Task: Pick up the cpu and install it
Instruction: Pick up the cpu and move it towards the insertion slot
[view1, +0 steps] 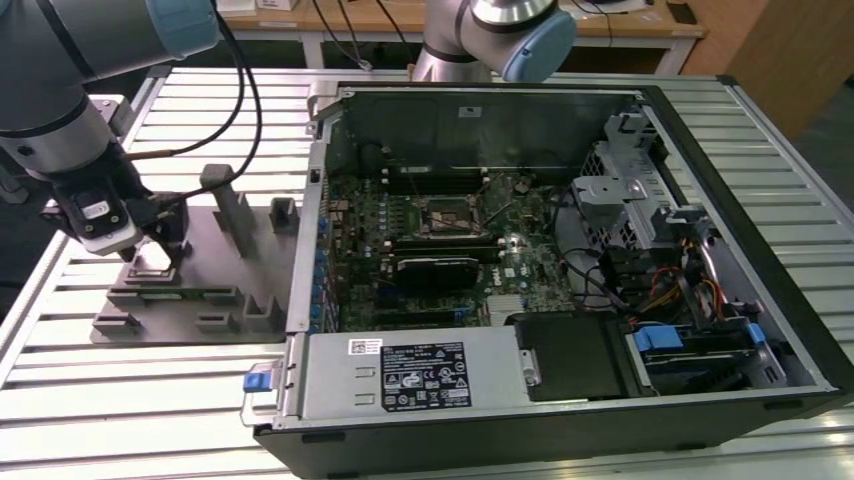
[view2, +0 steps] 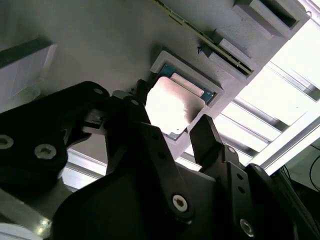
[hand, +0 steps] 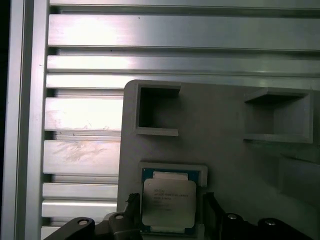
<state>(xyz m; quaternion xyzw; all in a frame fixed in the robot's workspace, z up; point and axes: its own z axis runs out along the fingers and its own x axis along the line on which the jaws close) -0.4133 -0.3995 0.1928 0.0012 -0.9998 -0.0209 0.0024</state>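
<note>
Second wrist view: spread gripper (view2: 174, 107) astride the cpu (view2: 170, 97), one dark finger either side, nothing pinched yet. Fingertips (view2: 205, 132) touching the chip edges or just beside them: cannot tell. First wrist view, same story: cpu (hand: 169, 202) lying flat, shiny top up, in the shallow square pocket of the grey fixture tray (hand: 225, 120), gripper (hand: 170, 201) straddling it.

Risks, judged from here:
- Closing off-centre: could push one edge first, skew the chip in the pocket, jam a corner against the pocket lip.
- Closing too high: thin edge only, likely slip on lift.
- Closing too low: could snag the pocket wall rather than the chip, or drag the tray along.
- Tilted grip: would carry over to placement, bad for a seat needing flat, square alignment.
- One chip edge lost in glare in the second wrist view; contact hard to confirm.

Exterior view: gripper (view1: 158, 258) down at the tray (view1: 200, 305) on the slatted table (view1: 134, 400), well apart from the open computer case (view1: 467, 115) toward the exterior view's right. Black-framed socket (view1: 447, 213) mid-board, cables (view1: 667, 295) and drive cage (view1: 627, 190) close by. Long carry over crowded parts; risk of a drop onto the board with any loose hold.
</note>
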